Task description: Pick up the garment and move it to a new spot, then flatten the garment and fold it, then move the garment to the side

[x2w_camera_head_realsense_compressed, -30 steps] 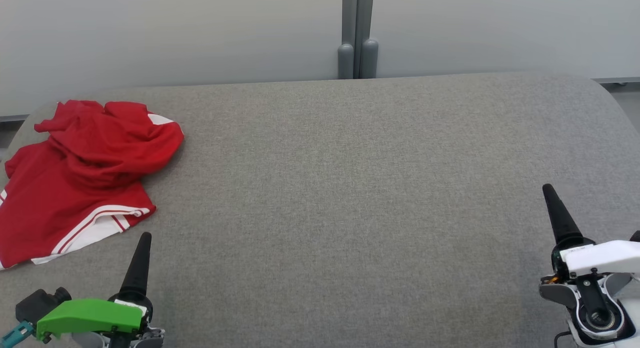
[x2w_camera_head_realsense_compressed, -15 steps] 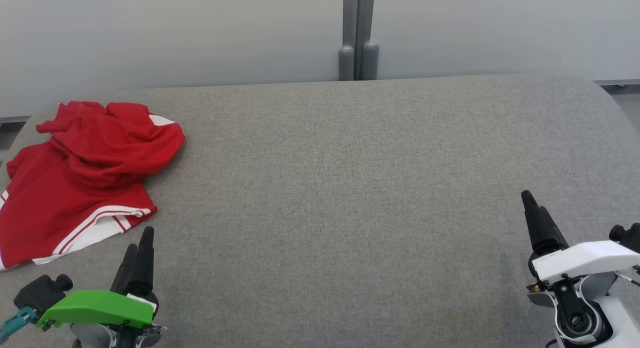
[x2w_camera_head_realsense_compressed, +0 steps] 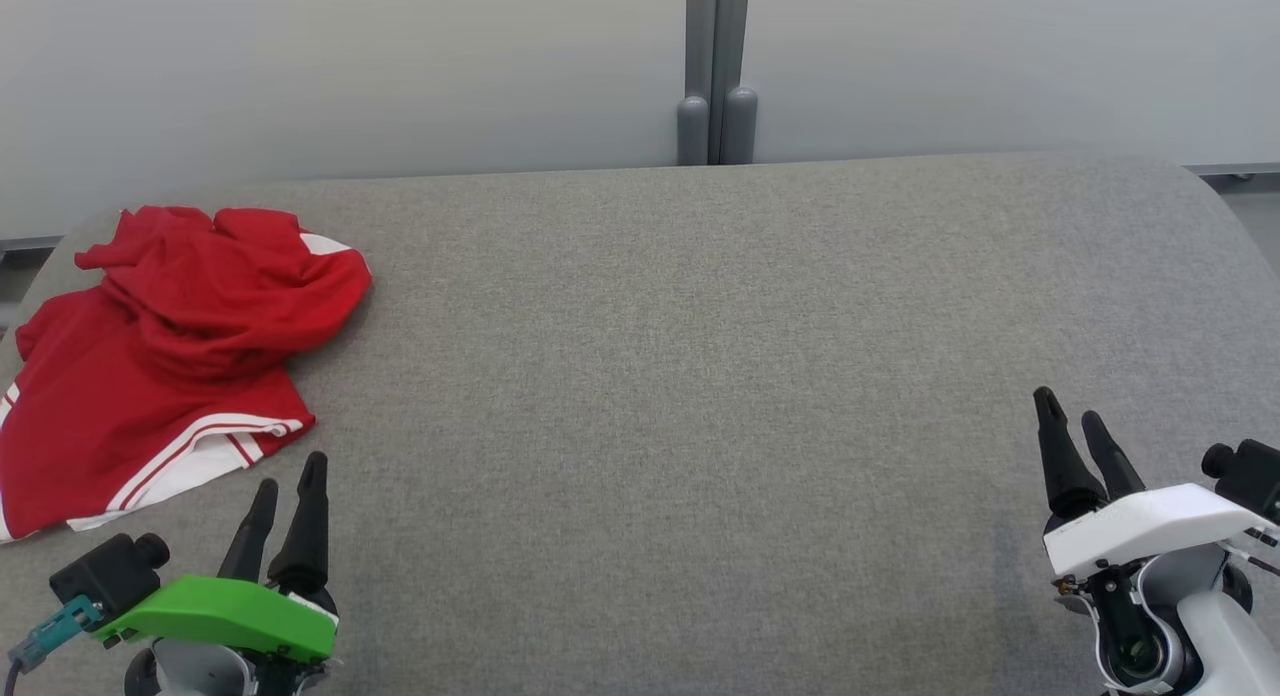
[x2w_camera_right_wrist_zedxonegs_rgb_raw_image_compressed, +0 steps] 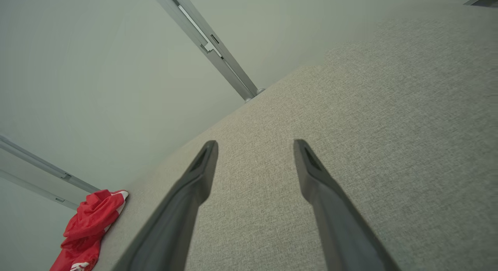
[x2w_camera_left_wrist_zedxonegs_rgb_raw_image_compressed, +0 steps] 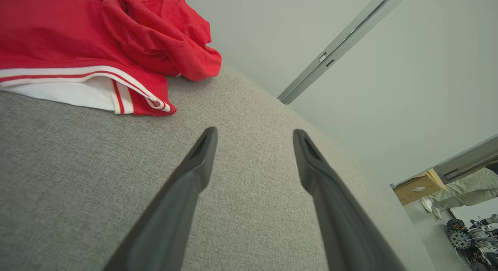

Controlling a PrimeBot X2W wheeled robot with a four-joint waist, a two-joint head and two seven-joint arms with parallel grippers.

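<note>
Looking down on a broad grey woven-fabric table, rounded at its far corners, backed by pale wall panels and a grey upright post.

Over at the far left of it, a crumpled red cloth garment with white stripe trim, heaped on itself. Left part cut off by the picture's edge, upper half bunched in folds. Hard to say what kind of clothing, with the outline lost in the creases. One white-banded hem lying flat toward the near side.

Down at the near left, the left tool under a bright green cover, its two long dark fingers spread wide, nothing between them. Tips just short of that striped hem, near but not touching. Body cut off by the bottom edge.

From the left wrist, same story: left tool gaping over bare grey cloth, garment above and to the left, clipped by top and side. Far off at the lower right, a brown cardboard box and a person's leg in pale trousers, partly hidden behind a panel. Small wheeled gear below, too small to make out.

At the near right, the right tool under a white cover, fingers likewise wide apart and empty, well away from the garment. Arm cropped at the right edge.

From the right wrist, right tool over bare table, garment a small red heap at the far end, cut by the bottom edge.
</note>
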